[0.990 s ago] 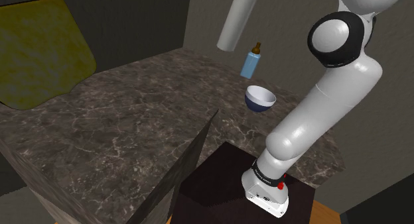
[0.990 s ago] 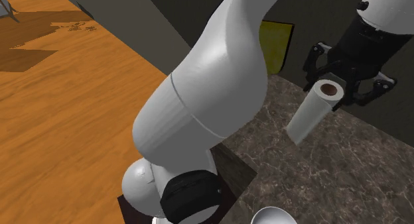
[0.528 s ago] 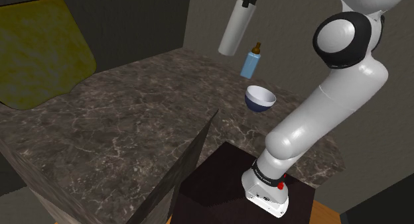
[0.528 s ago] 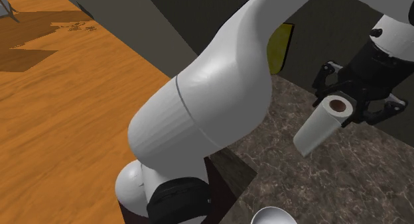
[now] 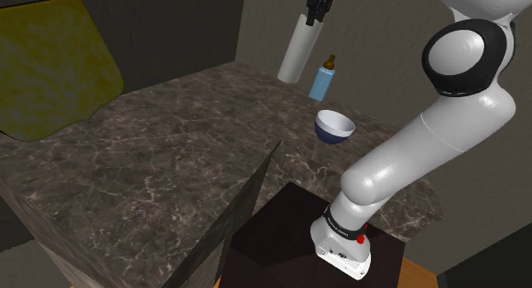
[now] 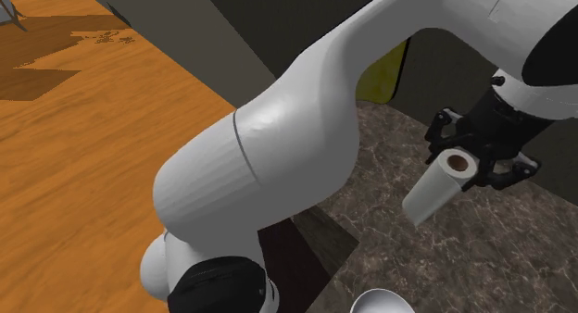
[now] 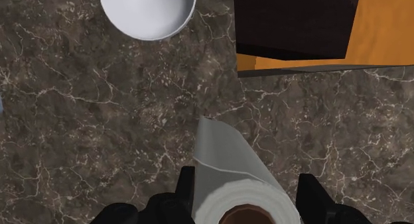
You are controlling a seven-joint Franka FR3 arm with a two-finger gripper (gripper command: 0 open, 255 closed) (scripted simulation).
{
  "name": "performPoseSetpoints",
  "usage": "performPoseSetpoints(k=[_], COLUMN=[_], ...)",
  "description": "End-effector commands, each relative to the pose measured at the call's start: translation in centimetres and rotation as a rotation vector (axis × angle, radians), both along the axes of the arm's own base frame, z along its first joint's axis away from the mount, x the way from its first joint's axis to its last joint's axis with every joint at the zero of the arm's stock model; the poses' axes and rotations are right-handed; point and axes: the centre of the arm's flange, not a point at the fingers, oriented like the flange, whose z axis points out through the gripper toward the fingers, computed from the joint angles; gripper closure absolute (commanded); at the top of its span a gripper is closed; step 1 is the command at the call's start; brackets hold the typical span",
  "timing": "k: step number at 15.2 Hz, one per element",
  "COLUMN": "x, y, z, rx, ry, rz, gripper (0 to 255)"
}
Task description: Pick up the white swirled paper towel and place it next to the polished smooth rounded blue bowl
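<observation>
My hand (image 5: 320,3) clasps the white paper towel roll (image 5: 298,52) by its upper end, so it hangs tilted in the shoulder view's upper middle. Below-right, the glossy rounded blue bowl (image 5: 334,126) sits on the veined dark marble tabletop (image 5: 170,141).

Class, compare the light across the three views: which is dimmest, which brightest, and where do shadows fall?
Shoulder view: dimmest, the counter dark, the white arm the brightest thing. Second exterior view: the wood floor is brightly lit, with dark shadows at the view's upper left. Wrist view: even light, no distinct shadow beneath the paper towel roll or the bowl.
</observation>
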Motion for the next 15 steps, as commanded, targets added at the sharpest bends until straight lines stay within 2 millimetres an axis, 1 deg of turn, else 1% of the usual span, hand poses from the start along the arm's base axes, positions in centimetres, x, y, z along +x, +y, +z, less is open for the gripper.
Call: performPoseSetpoints(k=[1,15], x=[0.0,0.0], y=[0.0,0.0], z=[-1.1,-8.5], rx=[0.000,0.000], ry=[0.000,0.000], rz=[0.000,0.000], gripper=[255,255])
